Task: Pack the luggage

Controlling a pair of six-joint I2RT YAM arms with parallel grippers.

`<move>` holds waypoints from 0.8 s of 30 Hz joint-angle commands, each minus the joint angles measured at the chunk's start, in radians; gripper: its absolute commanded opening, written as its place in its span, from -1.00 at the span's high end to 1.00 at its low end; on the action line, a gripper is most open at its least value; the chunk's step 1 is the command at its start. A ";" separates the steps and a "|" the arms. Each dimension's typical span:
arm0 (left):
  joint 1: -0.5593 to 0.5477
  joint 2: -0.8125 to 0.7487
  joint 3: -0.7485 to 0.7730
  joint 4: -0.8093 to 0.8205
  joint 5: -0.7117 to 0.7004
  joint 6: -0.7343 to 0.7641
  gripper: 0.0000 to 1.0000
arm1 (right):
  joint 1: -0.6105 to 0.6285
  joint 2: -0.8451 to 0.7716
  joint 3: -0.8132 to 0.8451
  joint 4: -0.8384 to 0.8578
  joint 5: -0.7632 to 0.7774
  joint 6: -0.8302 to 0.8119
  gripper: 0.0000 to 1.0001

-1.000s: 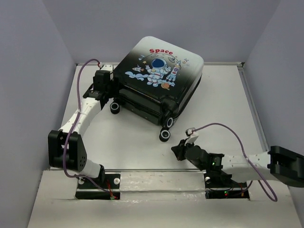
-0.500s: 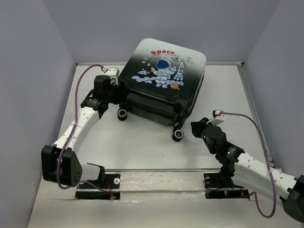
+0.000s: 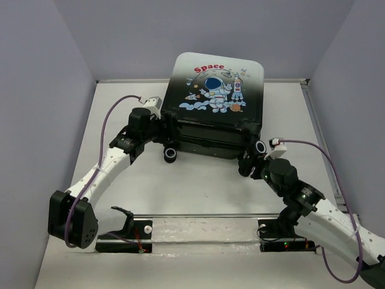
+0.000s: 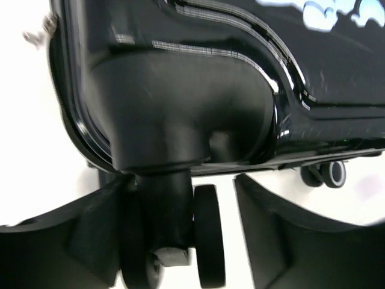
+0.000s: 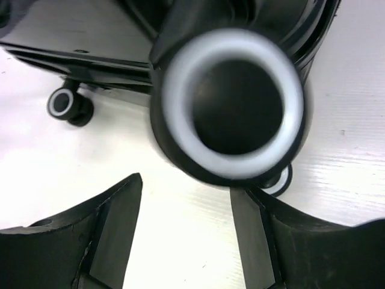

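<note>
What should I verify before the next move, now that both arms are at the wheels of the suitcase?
1. The luggage lies flat on the table, print upward: ok.
2. Its two shells are closed together: ok in the top view; the zipper, cannot tell.
3. The left gripper is open, with the near-left wheel between its fingers: ok.
4. The right gripper is open, directly in front of the other near wheel: ok.
5. Any finger presses on a wheel: cannot tell.
</note>
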 commanded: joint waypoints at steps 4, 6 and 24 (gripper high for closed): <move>-0.011 -0.065 -0.032 0.006 0.040 -0.084 -0.62 | 0.003 -0.090 0.009 -0.088 -0.114 0.018 -0.38; -0.011 -0.075 -0.047 0.001 0.043 -0.090 -0.62 | 0.003 -0.096 -0.006 -0.094 -0.137 0.033 -0.41; -0.007 -0.175 -0.113 0.120 0.012 -0.185 0.89 | -0.017 0.011 -0.196 0.253 0.079 0.087 0.30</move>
